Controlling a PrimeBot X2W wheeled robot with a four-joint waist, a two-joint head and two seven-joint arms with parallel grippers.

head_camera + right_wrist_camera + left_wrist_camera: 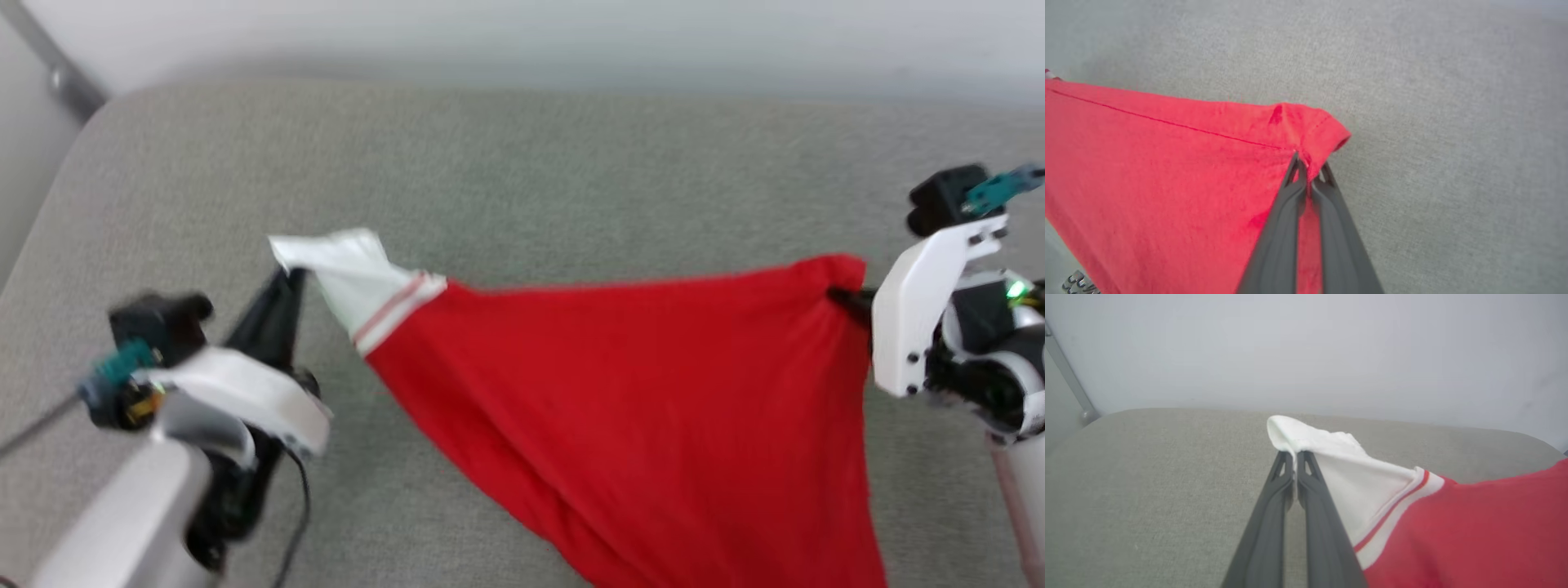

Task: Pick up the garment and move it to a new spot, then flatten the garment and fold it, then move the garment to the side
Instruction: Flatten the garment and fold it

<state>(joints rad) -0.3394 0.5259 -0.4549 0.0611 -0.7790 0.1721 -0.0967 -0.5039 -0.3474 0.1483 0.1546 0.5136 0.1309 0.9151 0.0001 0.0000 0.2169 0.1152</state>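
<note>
The garment point(637, 392), bright red with a white sleeve panel and a thin red stripe, hangs stretched between both arms above the grey cushion. My left gripper point(287, 273) is shut on the white sleeve end; in the left wrist view the left gripper point(1295, 454) pinches the white cloth of the garment point(1474, 531). My right gripper point(841, 296) is shut on a red corner; in the right wrist view the right gripper point(1308, 160) bites the hemmed edge of the garment point(1167, 171). The cloth sags toward the bottom edge of the head view. Any chest lettering is hidden.
A grey fabric cushion point(522, 163) spreads under the arms, with a rounded far-left corner. A pale wall point(571, 33) rises behind it. A grey metal bar point(57, 69) slants at the far left.
</note>
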